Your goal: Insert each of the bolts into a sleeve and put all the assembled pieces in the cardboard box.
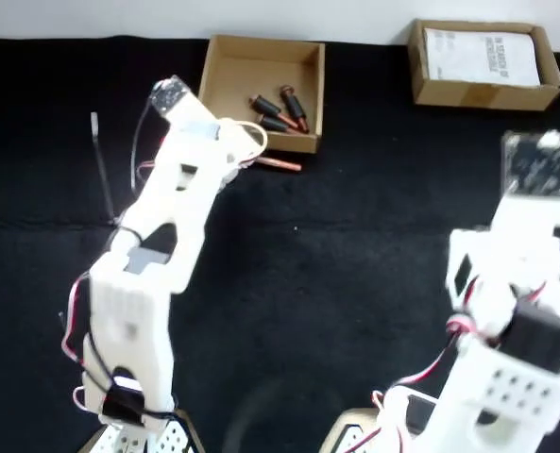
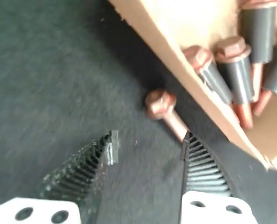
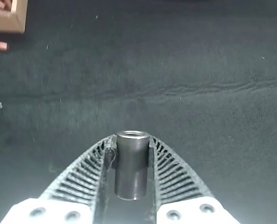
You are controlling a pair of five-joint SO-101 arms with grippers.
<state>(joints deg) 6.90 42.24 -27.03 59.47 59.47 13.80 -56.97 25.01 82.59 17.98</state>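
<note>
The one piece of print is a white sheet point(image 1: 478, 55) lying in a second cardboard box point(image 1: 544, 94) at the far right of the counter point(image 1: 336, 283); its lines are too small to read.

The counter is covered in black, slightly fuzzy cloth. The cardboard box point(image 1: 212, 80) holds assembled pieces point(image 1: 275, 111), which from the high view read as dark sticks with reddish ends. The left wrist view resolves them into copper-coloured bolts with flanged hex heads, pushed through smooth grey sleeves.

A bare bolt point(image 2: 160, 102) lies on the cloth just beside the box's outer wall. The left gripper point(image 2: 149, 140) stands wide, and one ribbed black finger touches the shank.

The right gripper point(image 3: 131, 144) is clamped on a dark metal sleeve point(image 3: 131, 172), a cylinder with its open bore facing away from the wrist.
</note>
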